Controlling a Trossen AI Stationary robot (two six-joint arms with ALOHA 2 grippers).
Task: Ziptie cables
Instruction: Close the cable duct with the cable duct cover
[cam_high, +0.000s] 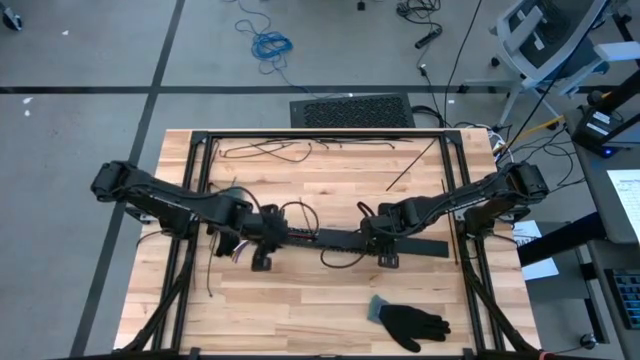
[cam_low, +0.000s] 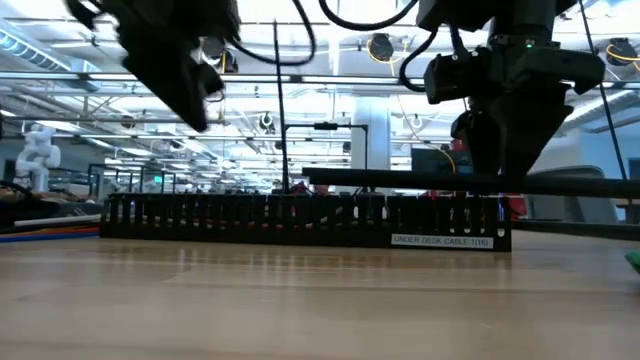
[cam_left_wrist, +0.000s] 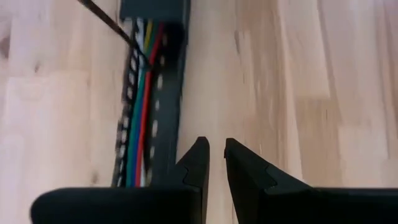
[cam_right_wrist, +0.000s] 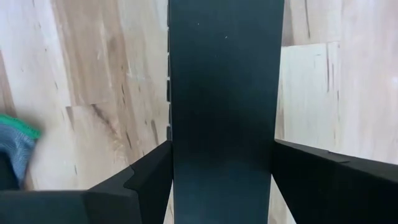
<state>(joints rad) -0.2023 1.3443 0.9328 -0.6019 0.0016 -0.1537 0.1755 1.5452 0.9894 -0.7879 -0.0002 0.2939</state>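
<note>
The black slotted strip (cam_high: 340, 238) lies across the table's middle, seen side-on in the low view (cam_low: 300, 222). The cables (cam_left_wrist: 138, 118), green, red, blue, yellow and white, lie inside its channel. Their ends stick out of its left end (cam_low: 40, 230). My left gripper (cam_left_wrist: 216, 155) hovers above the wood beside that end (cam_high: 262, 250), holding nothing, with only a narrow gap between its fingers. My right gripper (cam_right_wrist: 222, 168) is over the strip's right half (cam_high: 385, 248) and is shut on a flat black cover strip (cam_low: 400, 180). My right gripper pinches the flat black cover strip (cam_right_wrist: 224, 93) across its width. One finger (cam_right_wrist: 146, 177) is on each long edge, about mid-length. The fingers come from above and lie across the strip. It hangs level, lifted clear just above the slotted strip (cam_low: 300, 222).
A black glove with a grey-blue cuff (cam_high: 410, 320) lies near the table's front edge, and its cuff shows in the right wrist view (cam_right_wrist: 15, 149). Thin black strands (cam_high: 270, 150) lie along the far edge. Black frame rails (cam_high: 200, 180) run down both sides of the table.
</note>
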